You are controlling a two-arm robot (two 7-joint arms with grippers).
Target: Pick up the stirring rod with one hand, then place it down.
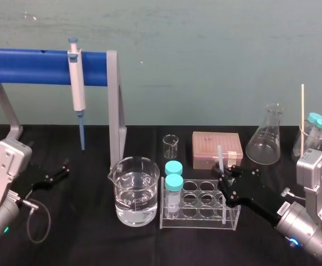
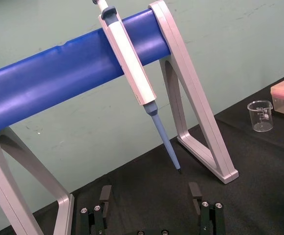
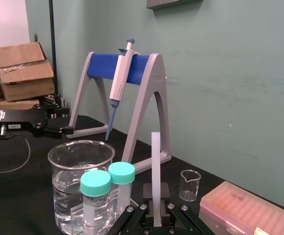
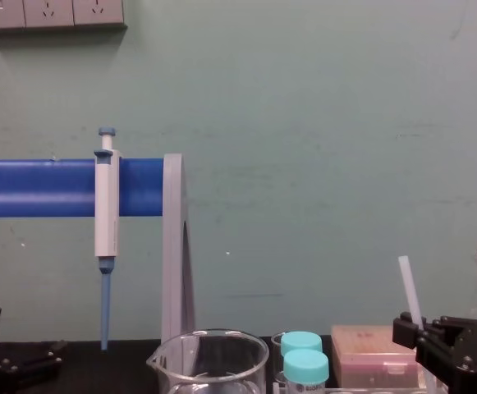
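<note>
The stirring rod (image 1: 220, 158) is a thin translucent white stick held nearly upright, with my right gripper (image 1: 227, 180) shut on its middle. Its lower end reaches down into the right end of the clear tube rack (image 1: 199, 208). The right wrist view looks along the stirring rod (image 3: 155, 161) as it rises from between the black fingers (image 3: 146, 211). From the chest, the stirring rod (image 4: 408, 287) pokes up above the right gripper (image 4: 423, 332) at the lower right. My left gripper (image 1: 61, 169) rests open on the black table at the far left, its fingers (image 2: 104, 195) spread with nothing between them.
A water-filled beaker (image 1: 134, 191) stands left of the rack, which holds two teal-capped tubes (image 1: 173, 183). Behind are a small beaker (image 1: 170, 147), a pink tip box (image 1: 217, 149) and a flask (image 1: 266, 136). A pipette (image 1: 77, 83) hangs on the blue stand (image 1: 33, 66).
</note>
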